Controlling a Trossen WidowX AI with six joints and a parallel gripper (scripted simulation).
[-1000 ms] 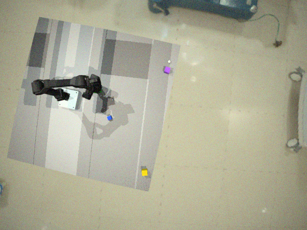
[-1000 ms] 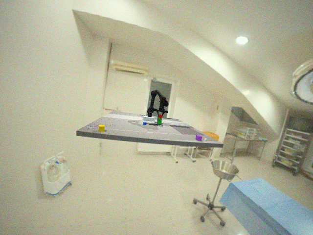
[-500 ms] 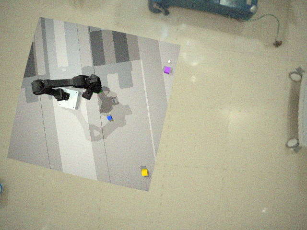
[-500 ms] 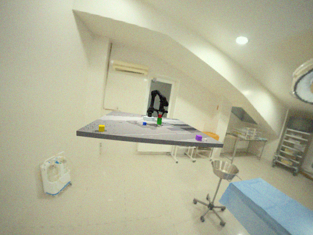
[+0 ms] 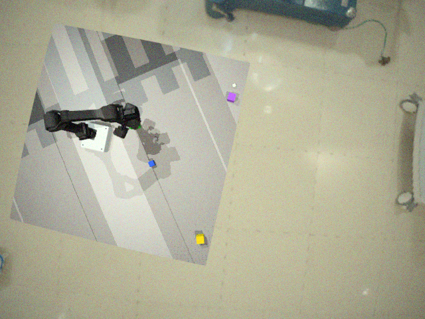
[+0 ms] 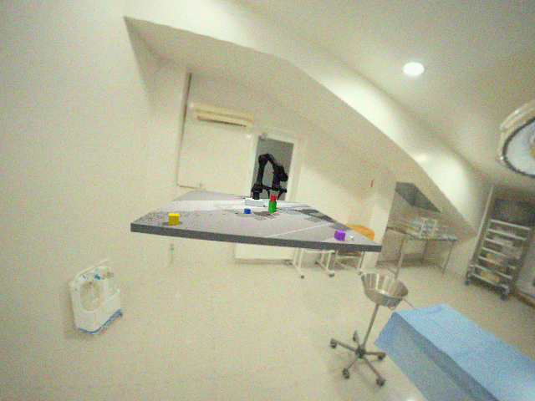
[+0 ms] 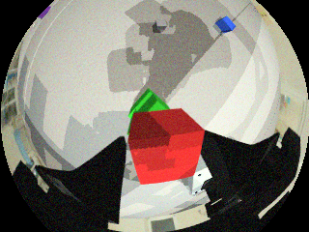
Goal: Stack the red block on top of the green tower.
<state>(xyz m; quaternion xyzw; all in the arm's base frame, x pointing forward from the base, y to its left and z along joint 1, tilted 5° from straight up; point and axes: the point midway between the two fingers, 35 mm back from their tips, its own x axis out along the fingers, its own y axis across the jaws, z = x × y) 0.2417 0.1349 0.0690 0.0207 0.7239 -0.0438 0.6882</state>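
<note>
The red block [image 6: 272,198] [image 7: 166,157] sits upright on top of the green tower [image 6: 272,207] [image 7: 151,101] [image 5: 139,127], with no gap seen between them in the exterior view. In the wrist view the block hides most of the tower, and a green corner shows past its far side. My gripper [image 7: 160,137] is open around the red block, with a narrow gap at the left finger; the right finger is very near or at the block's side. In the top view the arm hides the red block and most of the tower.
A blue block [image 5: 151,163] [image 6: 247,210] [image 7: 225,24] lies near the tower. A yellow block [image 5: 200,238] [image 6: 173,218], a purple block [image 5: 231,97] [image 6: 339,235] and a small white piece [image 5: 234,85] [image 6: 351,238] lie towards the table's edges. The white base plate [image 5: 97,139] is beside the arm.
</note>
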